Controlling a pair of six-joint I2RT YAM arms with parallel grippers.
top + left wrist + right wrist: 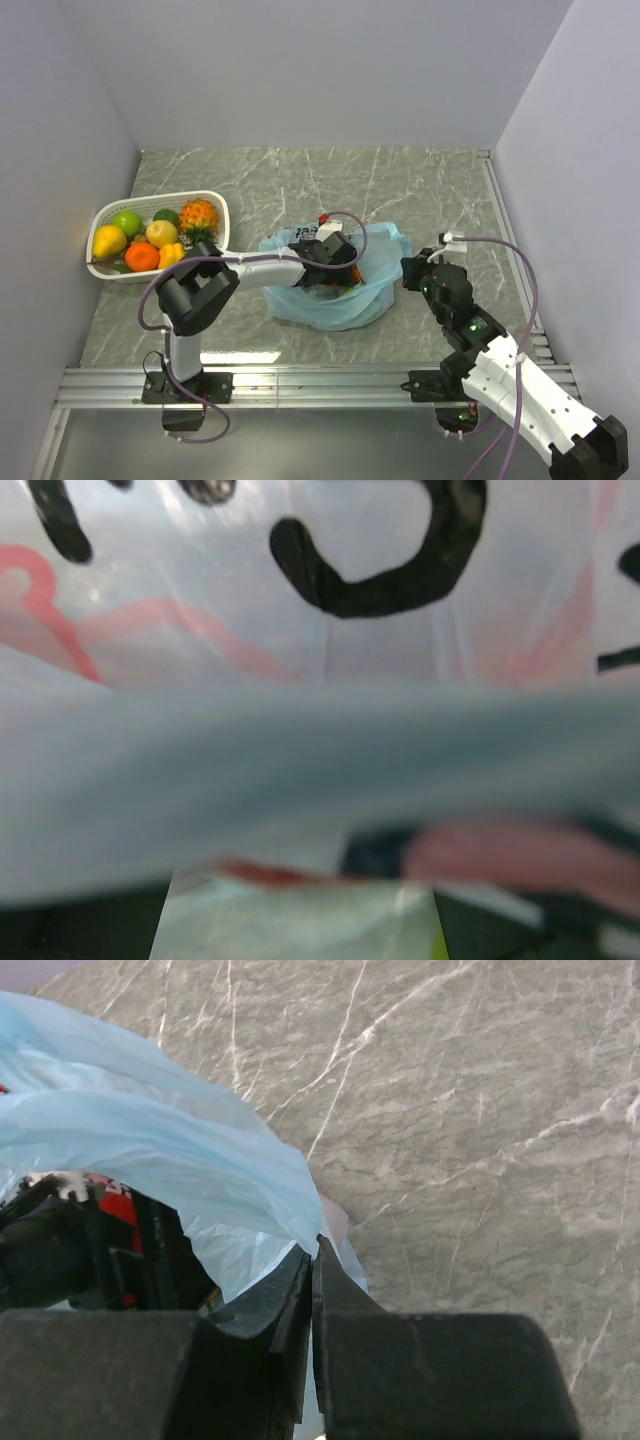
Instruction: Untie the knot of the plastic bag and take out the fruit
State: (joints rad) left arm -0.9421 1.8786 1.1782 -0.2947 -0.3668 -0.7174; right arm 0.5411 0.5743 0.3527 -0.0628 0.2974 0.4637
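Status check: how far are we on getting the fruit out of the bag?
Done: the plastic bag gapes open, apparently untied, and several fruits sit in the white basket. In hand: the right end effector pinches the bag's edge while the left end effector reaches inside. Left: something red-orange, likely fruit, shows in the bag.

I am looking down on a grey marble-veined tabletop [430, 190], plain pale walls [320, 70] closing it in on three sides, an aluminium rail [320, 385] running along the near edge, soft even light falling throughout.
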